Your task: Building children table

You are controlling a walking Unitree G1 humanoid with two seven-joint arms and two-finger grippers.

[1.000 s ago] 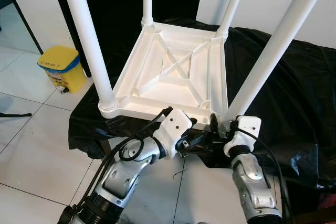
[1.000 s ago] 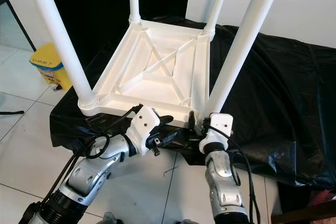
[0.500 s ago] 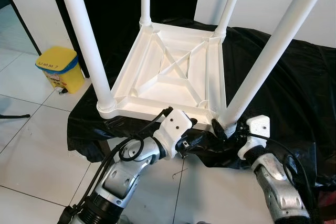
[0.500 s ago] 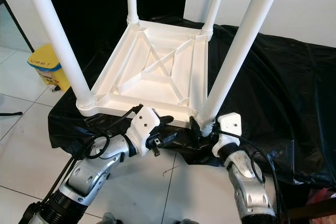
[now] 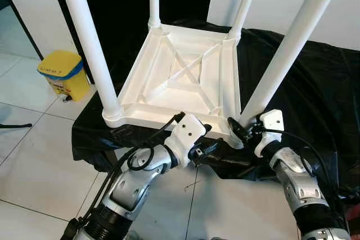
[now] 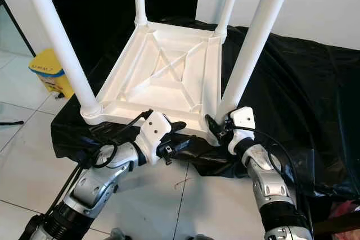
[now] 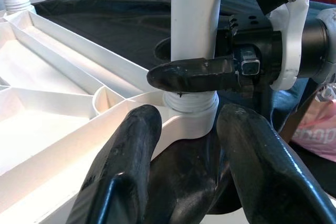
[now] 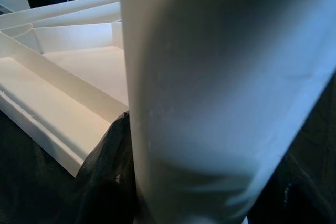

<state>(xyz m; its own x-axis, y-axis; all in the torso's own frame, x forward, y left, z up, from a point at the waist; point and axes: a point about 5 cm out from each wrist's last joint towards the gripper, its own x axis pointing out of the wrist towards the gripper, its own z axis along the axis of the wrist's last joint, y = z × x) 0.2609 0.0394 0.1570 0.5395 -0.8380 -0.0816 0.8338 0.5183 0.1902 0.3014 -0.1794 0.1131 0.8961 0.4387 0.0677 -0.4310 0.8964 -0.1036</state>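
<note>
yellow bin [image 5: 63, 72] on tile floor [image 5: 34, 150]; black sheet [image 5: 320, 94].

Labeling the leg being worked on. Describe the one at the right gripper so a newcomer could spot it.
An upside-down white table top lies on a black sheet, four white legs pointing up. The leg you want rises from the near corner on the robot's right. Unlike the others, the right gripper clasps its base.
</note>
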